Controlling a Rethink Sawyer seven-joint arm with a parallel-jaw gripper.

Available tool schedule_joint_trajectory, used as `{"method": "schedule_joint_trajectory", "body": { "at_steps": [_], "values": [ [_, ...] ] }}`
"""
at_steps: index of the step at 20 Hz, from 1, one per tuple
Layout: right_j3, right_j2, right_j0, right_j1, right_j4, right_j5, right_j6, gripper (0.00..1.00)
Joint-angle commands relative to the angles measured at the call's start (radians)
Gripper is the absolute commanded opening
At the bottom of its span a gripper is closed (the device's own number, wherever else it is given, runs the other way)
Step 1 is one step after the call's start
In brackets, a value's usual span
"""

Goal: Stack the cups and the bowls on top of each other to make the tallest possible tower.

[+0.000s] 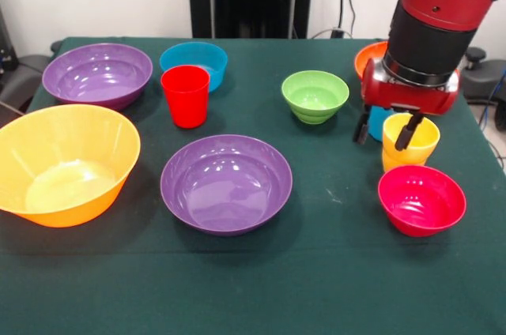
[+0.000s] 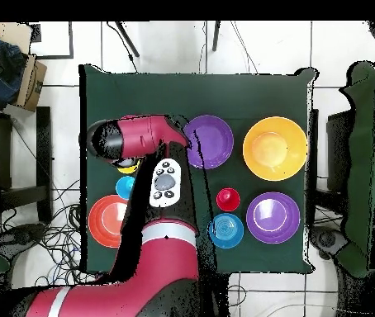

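In the front view my gripper [image 1: 386, 128] is open and hangs low over the yellow cup [image 1: 413, 142]. One finger [image 1: 409, 131] is above the cup and the other [image 1: 361, 126] is outside, to its left. A light blue cup [image 1: 379, 122] stands just behind, partly hidden by the gripper. The magenta-pink bowl [image 1: 421, 199] is in front of the yellow cup. The orange bowl [image 1: 368, 56] is behind the arm. The green bowl [image 1: 315, 95], red cup [image 1: 186, 95], blue bowl [image 1: 194, 62], two purple bowls [image 1: 97, 74] [image 1: 226, 182] and the yellow-orange bowl [image 1: 63, 163] stand apart, none stacked.
In the overhead view the arm [image 2: 162, 182] covers the gripper, the green bowl and the magenta-pink bowl. The orange bowl [image 2: 106, 221], light blue cup [image 2: 125, 187], red cup [image 2: 228, 199] and blue bowl [image 2: 225, 231] show there. The green cloth [image 1: 332, 272] covers the table.
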Motion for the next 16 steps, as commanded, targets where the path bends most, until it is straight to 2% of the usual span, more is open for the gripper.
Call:
{"method": "schedule_joint_trajectory", "body": {
  "at_steps": [1, 5, 10, 11, 12, 13, 16],
  "values": [
    [0.134, -0.022, 0.023, 0.006, 0.042, -0.096, 0.265, 1.0],
    [0.206, -0.057, 0.045, -0.034, 0.065, -0.121, 0.305, 1.0],
    [0.215, -0.095, 0.097, -0.044, 0.095, -0.106, 0.367, 1.0],
    [0.157, -0.103, 0.11, -0.014, 0.102, -0.072, 0.377, 1.0],
    [0.154, -0.107, 0.114, -0.014, 0.105, -0.068, 0.38, 1.0],
    [0.105, -0.111, 0.118, 0.014, 0.109, -0.045, 0.384, 1.0],
    [0.089, -0.088, 0.107, 0.027, 0.116, -0.061, 0.361, 1.0]
  ]
}}
